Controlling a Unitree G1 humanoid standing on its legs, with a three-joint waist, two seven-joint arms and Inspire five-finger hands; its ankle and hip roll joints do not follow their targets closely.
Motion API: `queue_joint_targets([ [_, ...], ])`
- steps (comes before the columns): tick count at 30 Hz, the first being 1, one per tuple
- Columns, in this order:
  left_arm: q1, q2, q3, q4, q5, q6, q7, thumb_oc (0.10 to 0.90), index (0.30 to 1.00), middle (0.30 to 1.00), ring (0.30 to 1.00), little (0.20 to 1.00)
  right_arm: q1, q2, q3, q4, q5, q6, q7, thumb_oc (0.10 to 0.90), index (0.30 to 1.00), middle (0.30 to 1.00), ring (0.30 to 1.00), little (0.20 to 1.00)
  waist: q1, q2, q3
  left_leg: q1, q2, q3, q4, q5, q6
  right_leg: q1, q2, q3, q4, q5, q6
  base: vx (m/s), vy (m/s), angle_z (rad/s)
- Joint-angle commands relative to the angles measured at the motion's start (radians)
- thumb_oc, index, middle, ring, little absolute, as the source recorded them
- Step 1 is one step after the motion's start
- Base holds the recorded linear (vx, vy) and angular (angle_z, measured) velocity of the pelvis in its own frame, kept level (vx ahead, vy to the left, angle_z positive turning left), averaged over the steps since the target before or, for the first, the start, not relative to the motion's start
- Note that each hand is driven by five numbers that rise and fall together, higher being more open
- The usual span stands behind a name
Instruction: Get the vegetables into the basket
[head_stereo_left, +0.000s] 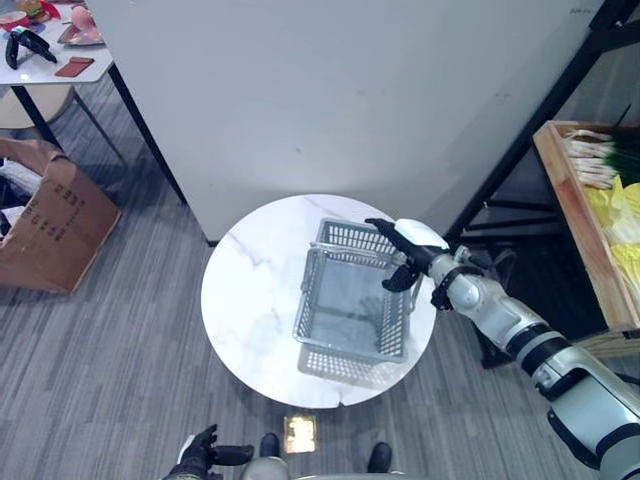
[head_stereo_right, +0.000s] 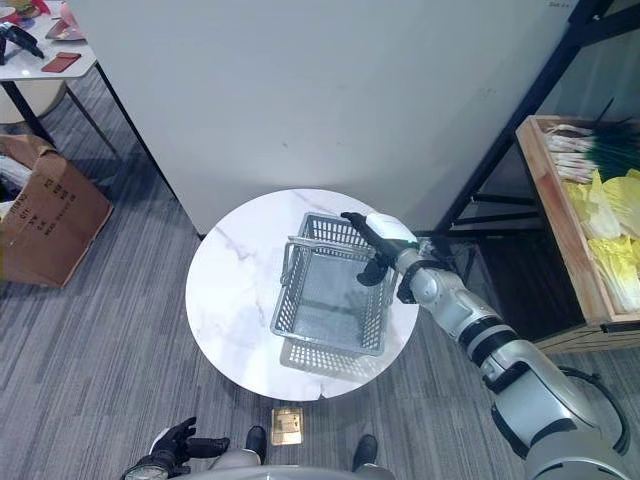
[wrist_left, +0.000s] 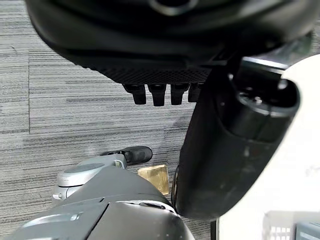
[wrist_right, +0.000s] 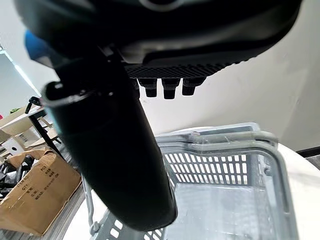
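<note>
Left hand (head_stereo_left: 203, 452) relaxed, low | right hand (head_stereo_left: 404, 254) unclenched, fingers straight, over basket (head_stereo_left: 352, 303) rim

Head stereo pair looks down, sharing basket (head_stereo_left: 352, 305); wrist cams sit v. close.

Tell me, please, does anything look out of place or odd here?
Nothing looks spilled or damaged. The grey basket stands upright on the round white table, though turned at an angle, and holds nothing. The vegetables lie in the wooden crate on the robot's right. The right hand hovers open over the basket.
</note>
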Motion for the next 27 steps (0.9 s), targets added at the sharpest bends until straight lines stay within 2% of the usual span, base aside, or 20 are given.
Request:
queue_joint_targets([
  [1,0.018,0.03,-0.096,0.062,0.024,0.001,0.01,0.9,1.0,1.0,1.0,1.0,-0.189,0.018,-0.019,0.009,0.012,-0.027,-0.084,0.9,1.0,1.0,1.0,1.0,0.02,-0.039,-0.01,-0.036,0.048,-0.015,-0.003,0.023,-0.038,0.005,-0.135,0.008,-0.001,0.074,0.11,0.0,0.0,0.0],
  [12,0.017,0.026,-0.122,0.042,0.011,-0.008,0.006,0.9,1.0,1.0,1.0,1.0,-0.226,0.065,0.009,0.108,0.01,-0.017,-0.081,0.9,1.0,1.0,1.0,1.0,0.032,-0.035,0.004,-0.049,0.043,-0.025,-0.003,0.028,-0.036,-0.001,-0.14,0.003,-0.001,0.077,0.108,0.0,0.002,0.01],
  [20,-0.001,0.026,-0.176,0.016,-0.005,-0.023,0.009,0.9,1.0,1.0,1.0,1.0,-0.285,0.121,0.044,0.363,-0.016,-0.007,-0.103,0.9,1.0,1.0,1.0,1.0,0.054,-0.032,0.016,-0.07,0.036,-0.045,-0.003,0.034,-0.034,-0.006,-0.144,-0.012,-0.001,0.081,0.108,0.0,0.001,0.04],
  [21,-0.001,0.027,-0.18,0.015,-0.003,-0.025,0.01,0.9,1.0,1.0,1.0,1.0,-0.286,0.122,0.045,0.387,-0.019,-0.008,-0.105,0.647,0.646,0.646,0.646,0.646,0.055,-0.03,0.016,-0.071,0.034,-0.048,-0.003,0.034,-0.034,-0.006,-0.145,-0.013,-0.001,0.081,0.109,-0.01,0.008,0.07],
  [22,-0.001,0.026,-0.186,0.016,-0.001,-0.026,0.009,0.9,1.0,1.0,1.0,1.0,-0.288,0.118,0.045,0.414,-0.023,-0.006,-0.109,0.461,0.385,0.385,0.385,0.385,0.057,-0.028,0.016,-0.074,0.032,-0.051,-0.003,0.035,-0.034,-0.005,-0.147,-0.015,-0.001,0.082,0.11,-0.01,0.012,0.06],
  [23,-0.001,0.026,-0.19,0.016,0.001,-0.026,0.009,0.9,1.0,1.0,1.0,1.0,-0.291,0.117,0.042,0.439,-0.026,-0.006,-0.114,0.4,0.3,0.3,0.3,0.3,0.06,-0.027,0.016,-0.076,0.031,-0.053,-0.003,0.035,-0.033,-0.005,-0.148,-0.017,-0.001,0.082,0.11,-0.01,0.015,0.07],
  [27,0.0,0.023,-0.2,0.019,0.005,-0.027,0.009,0.9,1.0,1.0,1.0,1.0,-0.285,0.116,0.027,0.489,-0.016,-0.005,-0.125,0.4,0.3,0.3,0.3,0.3,0.064,-0.023,0.015,-0.081,0.027,-0.058,-0.003,0.036,-0.031,-0.008,-0.152,-0.022,-0.001,0.084,0.111,0.0,0.008,0.07],
])
